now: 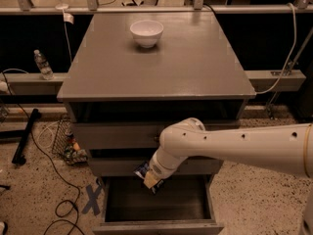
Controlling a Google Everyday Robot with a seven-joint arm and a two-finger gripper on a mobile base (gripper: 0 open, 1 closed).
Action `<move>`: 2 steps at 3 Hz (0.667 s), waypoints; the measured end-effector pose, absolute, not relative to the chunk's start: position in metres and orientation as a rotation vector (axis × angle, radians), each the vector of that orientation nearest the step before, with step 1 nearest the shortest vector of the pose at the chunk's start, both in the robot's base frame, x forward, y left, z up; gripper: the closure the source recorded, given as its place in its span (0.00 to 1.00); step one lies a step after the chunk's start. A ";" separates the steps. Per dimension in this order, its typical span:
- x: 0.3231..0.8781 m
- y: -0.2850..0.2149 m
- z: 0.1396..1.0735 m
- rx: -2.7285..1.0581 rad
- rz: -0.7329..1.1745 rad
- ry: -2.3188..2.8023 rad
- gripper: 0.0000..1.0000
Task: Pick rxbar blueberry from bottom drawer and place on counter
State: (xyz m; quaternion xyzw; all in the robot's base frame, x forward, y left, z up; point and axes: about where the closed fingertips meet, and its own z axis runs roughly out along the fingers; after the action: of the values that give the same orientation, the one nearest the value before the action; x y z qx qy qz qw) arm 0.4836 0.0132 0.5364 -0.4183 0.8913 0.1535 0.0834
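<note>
Speckled floor (254, 190) surrounds the grey cabinet (117, 137), and a white bowl (146, 32) stands on the counter (195, 67). I see the gripper (151, 181) above the open bottom drawer (156, 204), clamped on the rxbar blueberry (142, 170), a small dark blue wrapper with pale marks, held tilted.

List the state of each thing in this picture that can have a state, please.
bottom drawer: open.
rxbar blueberry: held by the gripper, above the open drawer.
gripper: shut on the bar, over the bottom drawer.
white bowl: upright on the counter.
upper drawers: closed.
</note>
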 end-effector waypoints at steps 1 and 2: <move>0.484 0.013 0.536 -1.249 0.458 2.661 1.00; 0.472 0.020 0.580 -1.327 0.396 2.587 1.00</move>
State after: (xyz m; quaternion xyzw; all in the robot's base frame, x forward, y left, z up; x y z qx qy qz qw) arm 0.4720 0.0198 0.5802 -0.4497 0.8770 0.1341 0.1033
